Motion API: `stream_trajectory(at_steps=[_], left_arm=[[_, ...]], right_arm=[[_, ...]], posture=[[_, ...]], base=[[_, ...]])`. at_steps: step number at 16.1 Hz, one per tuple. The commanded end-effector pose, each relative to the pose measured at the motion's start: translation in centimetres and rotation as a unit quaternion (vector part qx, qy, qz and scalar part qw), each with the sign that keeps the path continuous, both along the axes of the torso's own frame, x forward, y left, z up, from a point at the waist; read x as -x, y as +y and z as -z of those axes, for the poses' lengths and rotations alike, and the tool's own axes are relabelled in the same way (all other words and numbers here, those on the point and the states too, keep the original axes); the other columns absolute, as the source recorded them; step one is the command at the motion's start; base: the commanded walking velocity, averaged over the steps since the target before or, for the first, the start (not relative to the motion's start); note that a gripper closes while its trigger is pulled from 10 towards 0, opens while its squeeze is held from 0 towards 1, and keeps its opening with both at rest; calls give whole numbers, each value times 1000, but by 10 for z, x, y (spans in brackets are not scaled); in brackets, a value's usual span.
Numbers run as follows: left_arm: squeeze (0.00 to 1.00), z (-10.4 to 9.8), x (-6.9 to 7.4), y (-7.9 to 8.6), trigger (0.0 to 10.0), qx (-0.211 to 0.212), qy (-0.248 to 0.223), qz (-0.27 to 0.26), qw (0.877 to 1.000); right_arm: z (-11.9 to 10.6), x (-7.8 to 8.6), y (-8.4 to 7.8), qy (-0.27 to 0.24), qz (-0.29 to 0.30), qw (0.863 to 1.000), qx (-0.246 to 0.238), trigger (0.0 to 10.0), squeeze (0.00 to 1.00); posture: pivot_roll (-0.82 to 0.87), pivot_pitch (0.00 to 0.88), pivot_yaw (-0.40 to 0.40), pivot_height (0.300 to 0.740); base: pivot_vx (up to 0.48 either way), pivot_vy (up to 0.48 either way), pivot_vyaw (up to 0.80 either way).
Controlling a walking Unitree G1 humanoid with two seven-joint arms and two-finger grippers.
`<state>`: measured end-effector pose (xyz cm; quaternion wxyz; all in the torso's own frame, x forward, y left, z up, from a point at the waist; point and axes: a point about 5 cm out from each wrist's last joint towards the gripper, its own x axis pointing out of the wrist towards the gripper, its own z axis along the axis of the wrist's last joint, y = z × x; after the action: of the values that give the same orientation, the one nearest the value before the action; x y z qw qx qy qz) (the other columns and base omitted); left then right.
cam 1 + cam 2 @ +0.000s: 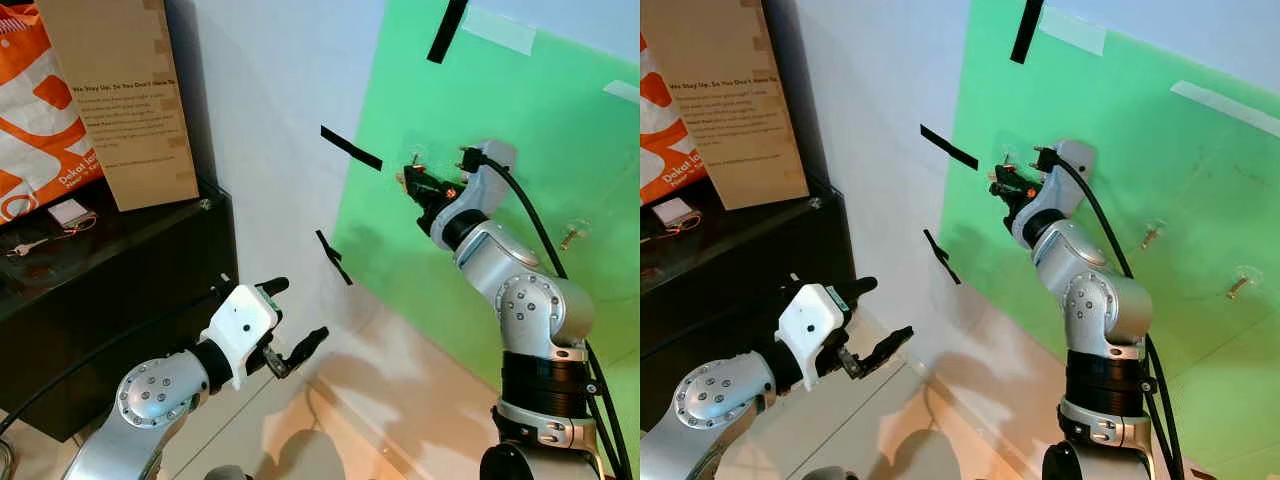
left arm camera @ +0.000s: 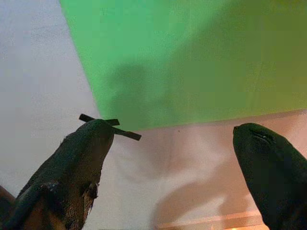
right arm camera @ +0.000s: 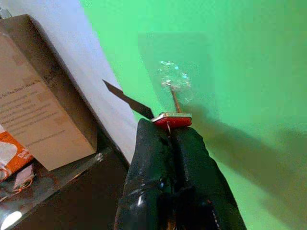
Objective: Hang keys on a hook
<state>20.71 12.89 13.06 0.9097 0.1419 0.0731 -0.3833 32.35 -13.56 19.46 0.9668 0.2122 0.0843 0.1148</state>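
The right gripper, its 2 fingers pinched tight on the red key tag, holds it against the hook on the green board, while the left gripper hangs spread apart, holding nothing, near the black cabinet.

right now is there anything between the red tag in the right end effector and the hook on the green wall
No. In the right wrist view the red tag, pinched in the shut right end effector, sits right at the tip of the hook; behind it there is just the green wall.
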Motion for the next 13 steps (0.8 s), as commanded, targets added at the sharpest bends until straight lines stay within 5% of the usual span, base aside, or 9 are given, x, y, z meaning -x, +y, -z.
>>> stream_trajectory(at_steps=[1,13], left_arm=[[0,-4,1,0,10000,4,-5,-1,1000],[0,-3,2,1,10000,0,0,-2,1000]], right_arm=[[-2,-1,-9,2,23,1000,-3,10000,0],[20,5,-3,54,-7,999,5,10000,0]], posture=[[24,29,-109,740],[31,18,-112,740]], base=[[0,0,0],[0,0,0]])
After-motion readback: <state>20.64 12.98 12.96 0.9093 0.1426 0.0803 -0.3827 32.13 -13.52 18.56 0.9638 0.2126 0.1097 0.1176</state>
